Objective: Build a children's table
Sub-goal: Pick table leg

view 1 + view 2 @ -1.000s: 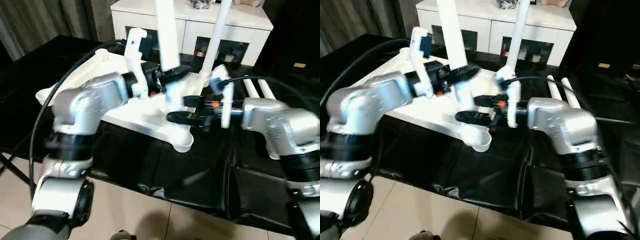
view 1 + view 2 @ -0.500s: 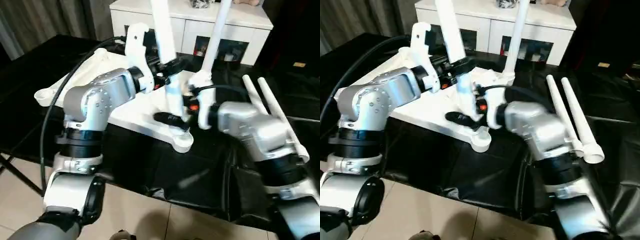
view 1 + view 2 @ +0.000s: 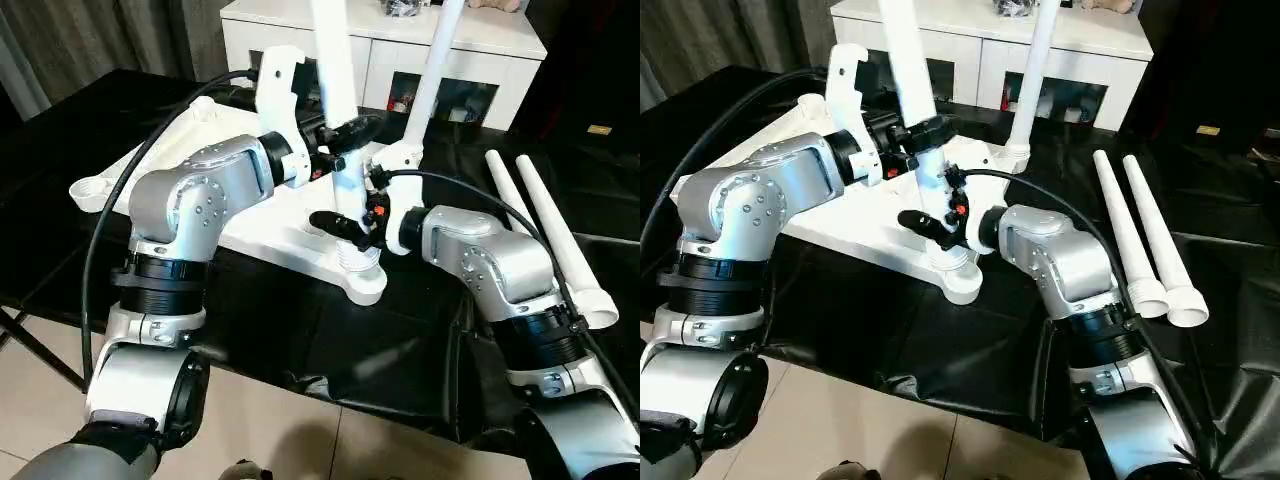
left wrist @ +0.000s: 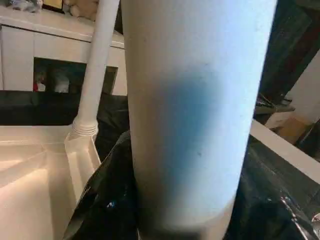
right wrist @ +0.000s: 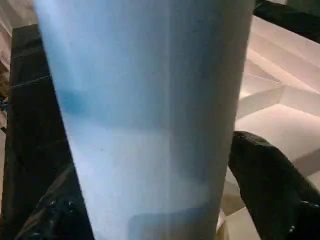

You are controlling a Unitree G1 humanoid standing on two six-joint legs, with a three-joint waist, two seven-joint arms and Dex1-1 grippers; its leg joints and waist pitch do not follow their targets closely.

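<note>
The white table top (image 3: 262, 228) lies underside up on the black-covered table. One white leg (image 3: 432, 70) stands upright in its far corner socket. A second leg (image 3: 335, 60) stands upright with its threaded lower end at the near right corner socket (image 3: 365, 282). My left gripper (image 3: 345, 133) is shut on this leg higher up. My right gripper (image 3: 345, 228) is shut on it just above the socket. The held leg (image 4: 190, 110) is close up in the left wrist view, and the same leg (image 5: 150, 110) in the right wrist view, with a black finger (image 5: 270, 185) beside it.
Two loose white legs (image 3: 545, 230) lie side by side on the black sheet (image 3: 400, 340) to the right. A white cabinet (image 3: 500, 45) with glass doors stands behind the table. Pale floor tiles (image 3: 270, 435) show in front of the table's near edge.
My right arm has swung in from the right, and its gripper now holds the leg's lower part. The leg has straightened up, with its end at the near corner socket.
</note>
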